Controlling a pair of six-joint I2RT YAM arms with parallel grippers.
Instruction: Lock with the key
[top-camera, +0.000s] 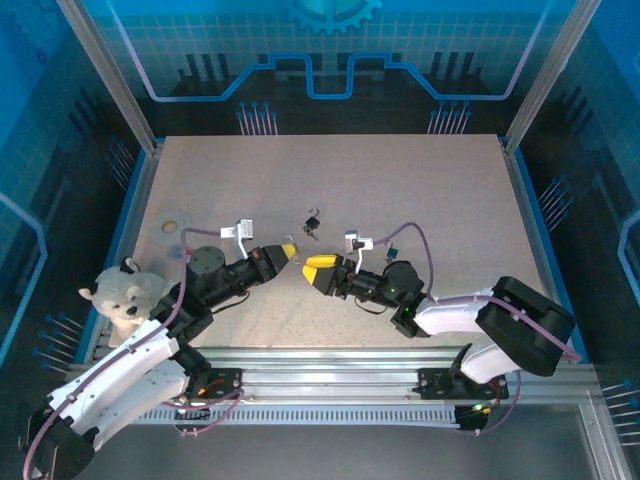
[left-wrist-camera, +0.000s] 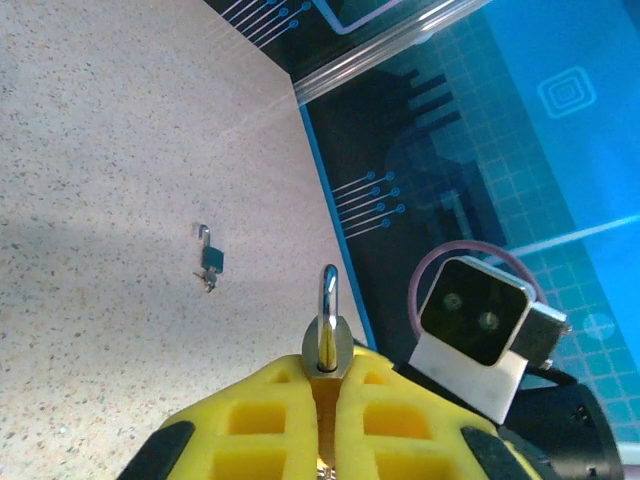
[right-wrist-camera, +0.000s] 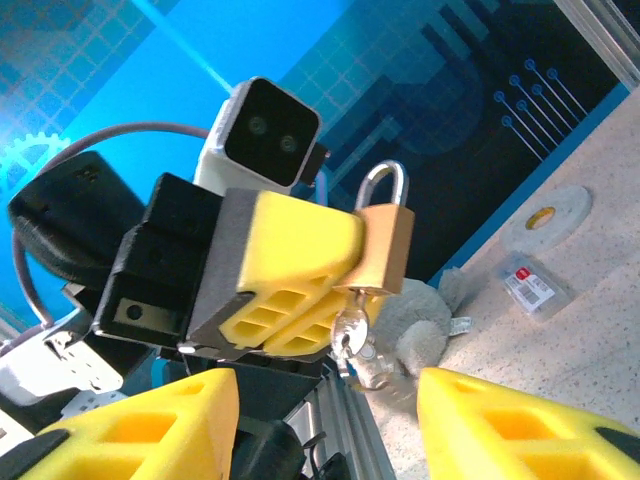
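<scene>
Left gripper jaws clenched on brass padlock, key hanging from its keyhole; right gripper jaws spread apart just beside it.

Padlock: brass-gold body, silver shackle. Key below it: silver. Left gripper and right gripper: yellow fingers, black housings. Table: beige, fine dark speckle. Enclosure walls: blue, pale grid and circuit-line pattern. Plush toy, near left: white. Second padlock: dark teal.
</scene>
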